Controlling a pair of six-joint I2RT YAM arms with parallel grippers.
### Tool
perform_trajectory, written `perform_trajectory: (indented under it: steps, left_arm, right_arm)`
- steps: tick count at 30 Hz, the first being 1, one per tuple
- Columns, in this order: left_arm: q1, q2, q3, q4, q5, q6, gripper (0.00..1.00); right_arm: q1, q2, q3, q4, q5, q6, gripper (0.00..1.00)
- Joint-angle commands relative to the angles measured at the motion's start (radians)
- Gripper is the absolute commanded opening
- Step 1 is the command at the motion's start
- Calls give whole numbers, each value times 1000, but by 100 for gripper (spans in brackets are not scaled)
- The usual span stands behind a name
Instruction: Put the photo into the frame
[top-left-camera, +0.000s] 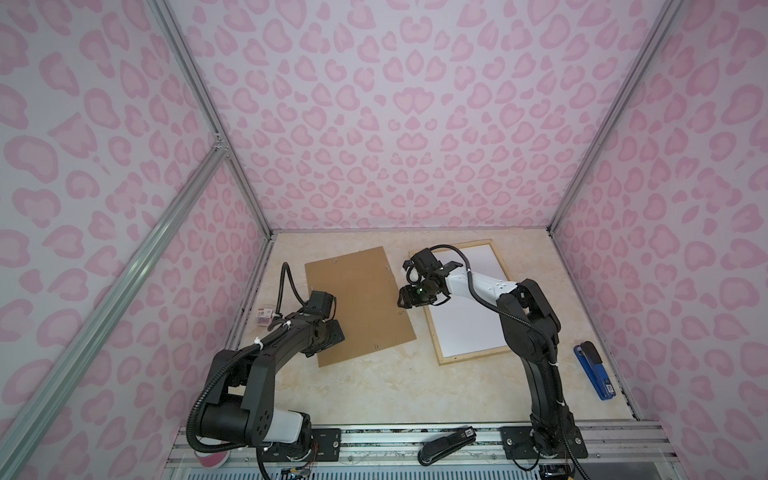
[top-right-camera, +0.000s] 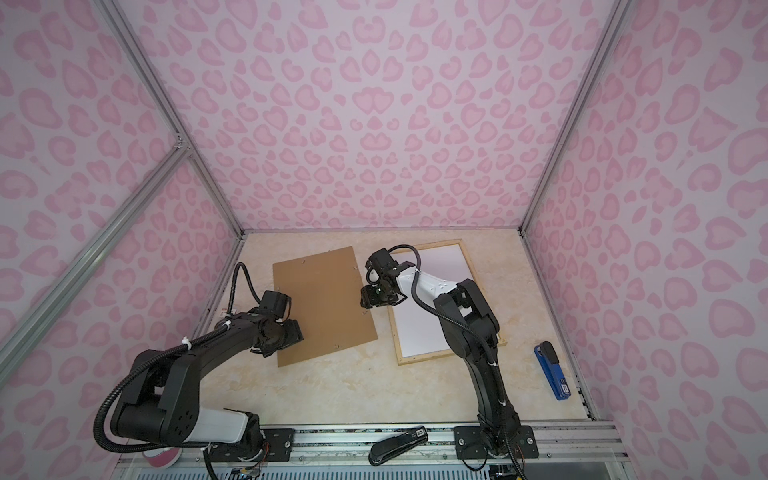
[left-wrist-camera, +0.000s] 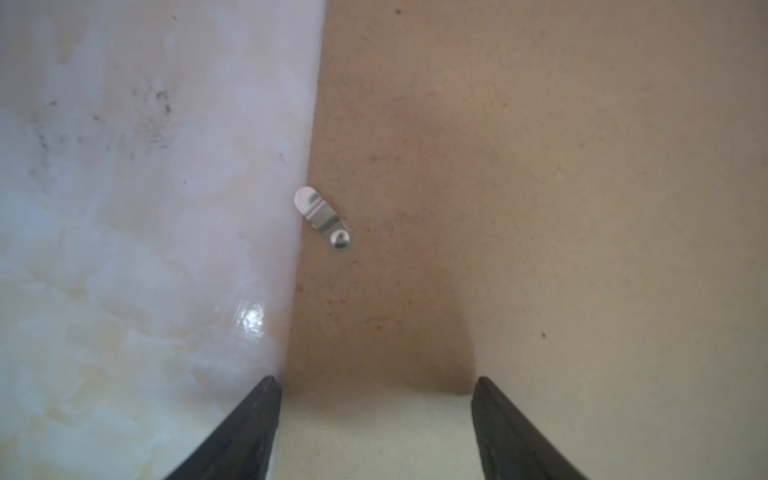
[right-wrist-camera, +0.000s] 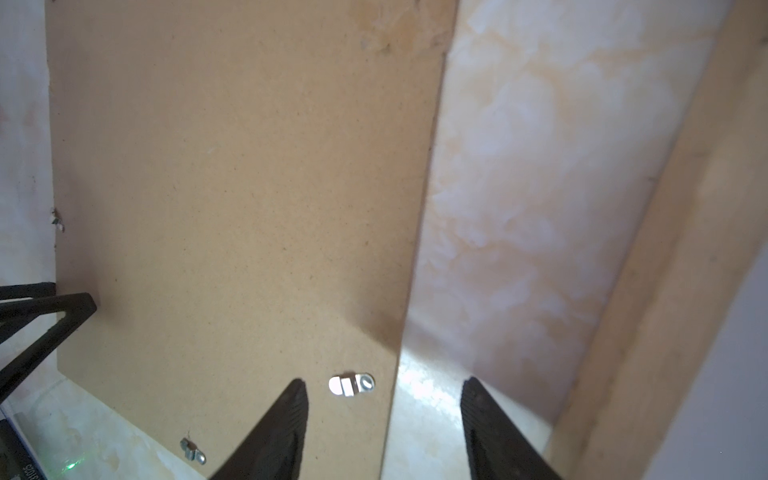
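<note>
The pale wood frame (top-left-camera: 469, 355) (top-right-camera: 436, 355) lies flat at the right of the table. A plain white sheet (top-left-camera: 469, 324) (top-right-camera: 419, 332) fills it; it looks like the photo's white back, and no print shows. A brown backing board (top-left-camera: 357, 299) (top-right-camera: 328, 303) lies left of it. My left gripper (top-left-camera: 330, 334) (left-wrist-camera: 376, 386) hangs open over the board's left edge, holding nothing. My right gripper (top-left-camera: 405, 297) (right-wrist-camera: 384, 386) stands open astride the board's right edge (right-wrist-camera: 415, 249), near a metal turn clip (right-wrist-camera: 351, 384), also empty. The frame's strip (right-wrist-camera: 685, 249) runs beside it.
A blue stapler (top-left-camera: 592, 370) (top-right-camera: 552, 370) lies by the right wall and a black stapler (top-left-camera: 446, 444) on the front rail. A small pink box (top-left-camera: 264, 318) sits by the left wall. Pink-patterned walls close in three sides. Another clip (left-wrist-camera: 322, 218) sits on the board's left edge.
</note>
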Motion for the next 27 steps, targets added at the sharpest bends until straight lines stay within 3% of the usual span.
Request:
perform_trajectory:
  steps: [1, 13, 27]
  left_arm:
    - [-1, -3, -34, -88, 13, -41, 76]
    - [-2, -65, -64, -141, -24, -63, 75]
    - [-35, -99, -63, -101, 169, 4, 72]
  right_arm:
    - [3, 12, 0, -10, 2, 0, 59]
    - [35, 18, 1, -23, 15, 3, 56]
    - [41, 48, -12, 5, 0, 31, 56]
